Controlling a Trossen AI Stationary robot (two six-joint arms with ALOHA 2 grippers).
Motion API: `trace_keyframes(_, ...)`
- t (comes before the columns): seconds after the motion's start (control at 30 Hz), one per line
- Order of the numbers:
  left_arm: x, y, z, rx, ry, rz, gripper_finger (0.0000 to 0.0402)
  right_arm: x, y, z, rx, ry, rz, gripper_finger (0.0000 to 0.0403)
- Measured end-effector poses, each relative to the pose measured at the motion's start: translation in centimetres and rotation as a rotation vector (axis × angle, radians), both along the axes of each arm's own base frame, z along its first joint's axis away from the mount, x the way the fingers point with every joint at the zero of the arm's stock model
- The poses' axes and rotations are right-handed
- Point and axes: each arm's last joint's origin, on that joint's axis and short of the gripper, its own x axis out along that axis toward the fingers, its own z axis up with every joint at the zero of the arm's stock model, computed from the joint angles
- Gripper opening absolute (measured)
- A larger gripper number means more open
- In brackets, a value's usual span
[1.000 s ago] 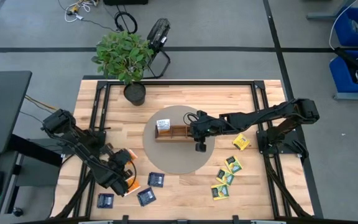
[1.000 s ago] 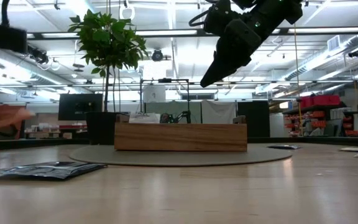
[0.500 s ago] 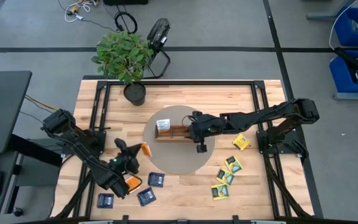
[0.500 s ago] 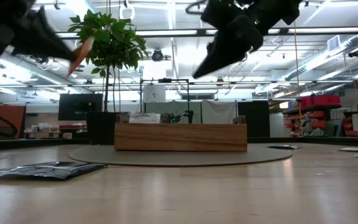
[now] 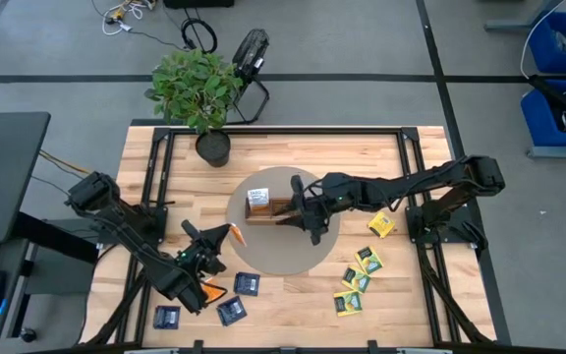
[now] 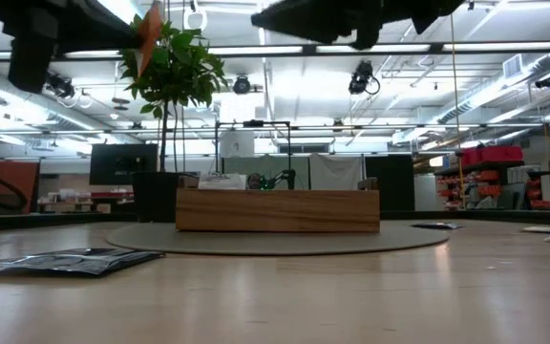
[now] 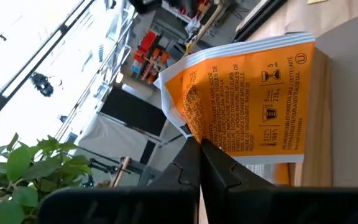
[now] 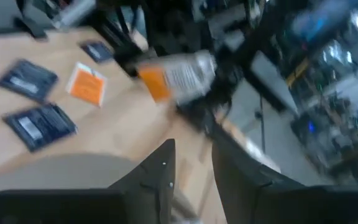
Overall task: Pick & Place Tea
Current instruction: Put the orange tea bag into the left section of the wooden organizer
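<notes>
My left gripper [image 5: 221, 238] hangs above the table's near left, shut on an orange tea packet [image 7: 247, 87]. The packet also shows in the high view [image 5: 231, 234] and at the top of the low view [image 6: 146, 38]. The long wooden tray [image 5: 271, 207] sits on a round grey mat [image 5: 263, 258], with a white-faced packet [image 5: 258, 197] in its left compartment. My right gripper [image 5: 284, 218] hovers over the tray, near level and open [image 8: 194, 168], with nothing between its fingers. My left gripper pinches the orange packet between its two fingers at one edge [image 7: 211, 132]. The fingers come level from the table's near left and point toward the tray. The packet sticks out beyond the fingertips, lifted clear of the table and standing on edge.
A second orange packet [image 5: 209, 290] and dark blue packets [image 5: 247, 284] [image 5: 231, 311] [image 5: 167, 317] lie near my left arm. Yellow-green packets [image 5: 367, 259] [image 5: 347, 303] [image 5: 381, 225] lie at the near right. A potted plant [image 5: 197, 88] stands at the far edge.
My left gripper has risen from the near-left table, swung toward the tray and rolled. It carried the orange packet up clear of the table. My right gripper has tipped up from pointing down to near level, rolled, and risen above the tray.
</notes>
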Motion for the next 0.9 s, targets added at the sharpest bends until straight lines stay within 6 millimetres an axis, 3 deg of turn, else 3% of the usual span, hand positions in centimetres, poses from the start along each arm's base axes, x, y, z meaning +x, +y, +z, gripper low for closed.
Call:
trace_keyframes(0.3,1.0,1.2,-0.4,-0.008,0.013,0.063,0.0002,1.0,-1.1,1.2,0.146,0.078,0.077,0.0113)
trace_keyframes(0.47,2.9,0.9,-0.8,-0.043,0.168,0.062,0.0002,1.8,-1.6,1.4,0.129,0.124,0.072,0.0113)
trace_keyframes(0.6,5.9,0.5,-0.6,-0.138,0.333,-0.07,0.0002,1.9,-1.7,1.2,0.118,0.143,0.071,0.0113)
trace_keyframes(0.7,7.7,0.6,0.0,-0.127,0.362,-0.182,0.0002,1.8,-1.5,1.0,0.133,0.18,0.099,0.0113)
trace_keyframes(0.9,9.4,1.7,0.4,-0.141,0.4,-0.296,0.0002,0.8,-1.0,-0.5,0.191,0.383,0.168,0.0113)
